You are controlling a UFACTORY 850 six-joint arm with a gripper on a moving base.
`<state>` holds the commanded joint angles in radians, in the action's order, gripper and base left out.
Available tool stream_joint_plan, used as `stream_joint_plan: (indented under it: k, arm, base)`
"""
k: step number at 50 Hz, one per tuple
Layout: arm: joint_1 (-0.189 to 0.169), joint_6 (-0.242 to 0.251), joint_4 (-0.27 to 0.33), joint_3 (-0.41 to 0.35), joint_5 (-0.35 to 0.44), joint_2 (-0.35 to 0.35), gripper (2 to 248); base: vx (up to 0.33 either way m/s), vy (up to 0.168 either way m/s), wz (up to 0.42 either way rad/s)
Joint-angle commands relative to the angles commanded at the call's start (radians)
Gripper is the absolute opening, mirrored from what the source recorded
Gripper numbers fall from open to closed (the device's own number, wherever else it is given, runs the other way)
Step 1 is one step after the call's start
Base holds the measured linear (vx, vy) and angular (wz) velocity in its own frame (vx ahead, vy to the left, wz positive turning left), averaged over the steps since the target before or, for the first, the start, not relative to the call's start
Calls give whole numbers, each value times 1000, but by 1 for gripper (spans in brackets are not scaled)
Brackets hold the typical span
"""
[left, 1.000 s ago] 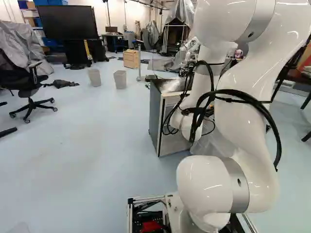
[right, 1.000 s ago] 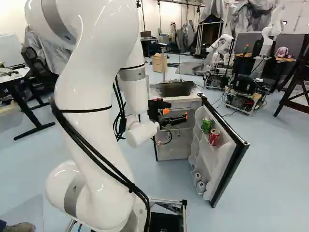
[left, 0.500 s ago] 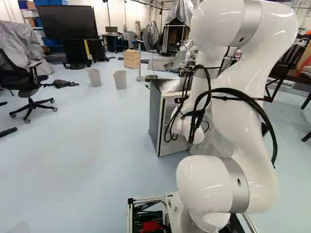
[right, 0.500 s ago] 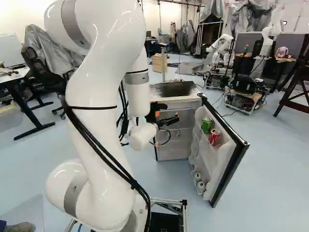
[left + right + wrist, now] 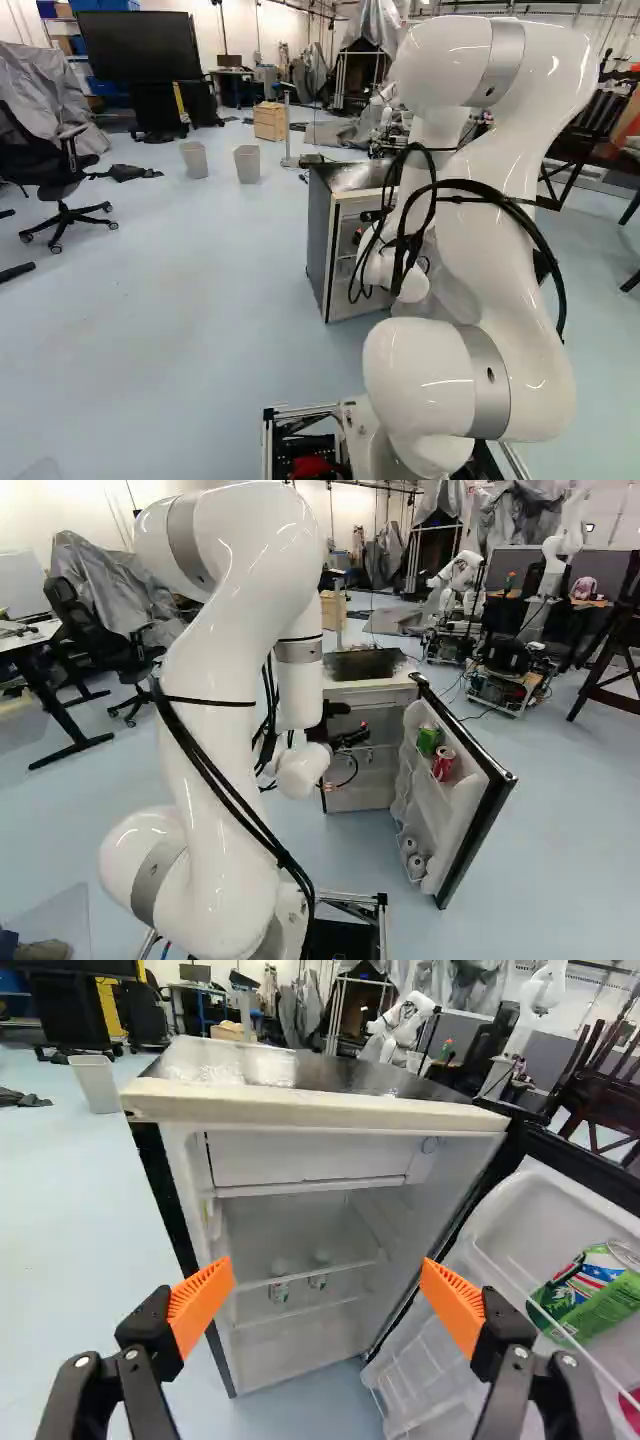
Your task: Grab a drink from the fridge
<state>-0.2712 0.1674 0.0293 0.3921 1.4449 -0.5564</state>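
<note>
End effector (image 5: 327, 1278) spread wide, empty. Green can (image 5: 428, 742) beside red can (image 5: 443, 764) in fridge door (image 5: 452, 825). We'd expect smooth, dentable, weighty if full; we'd grip mid-body, lightly.

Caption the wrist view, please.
Open black claw with orange pads facing a white fridge, a green can in its open door.

One fridge (image 5: 310, 1110), one green can (image 5: 428, 741), one red can (image 5: 443, 765), two bins (image 5: 248, 165)

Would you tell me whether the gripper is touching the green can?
Apart: in the wrist view, the inside of the fridge door shows between the gripper and the green can.
</note>
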Motion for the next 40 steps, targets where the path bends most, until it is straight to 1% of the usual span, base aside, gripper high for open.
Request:
stream_joint_plan:
  k: [7, 22, 29, 40]
  arm:
    - [-11, 0, 0, 9, 0, -24, 247]
    - [-14, 0, -6, 25, 0, -67, 247]
    - [-10, 0, -50, 25, 0, -70, 247]
    - [10, 0, -156, 16, 0, -65, 247]
  base:
    - [0, 0, 0]
    - [0, 0, 0]
    - [0, 0, 0]
    - [0, 0, 0]
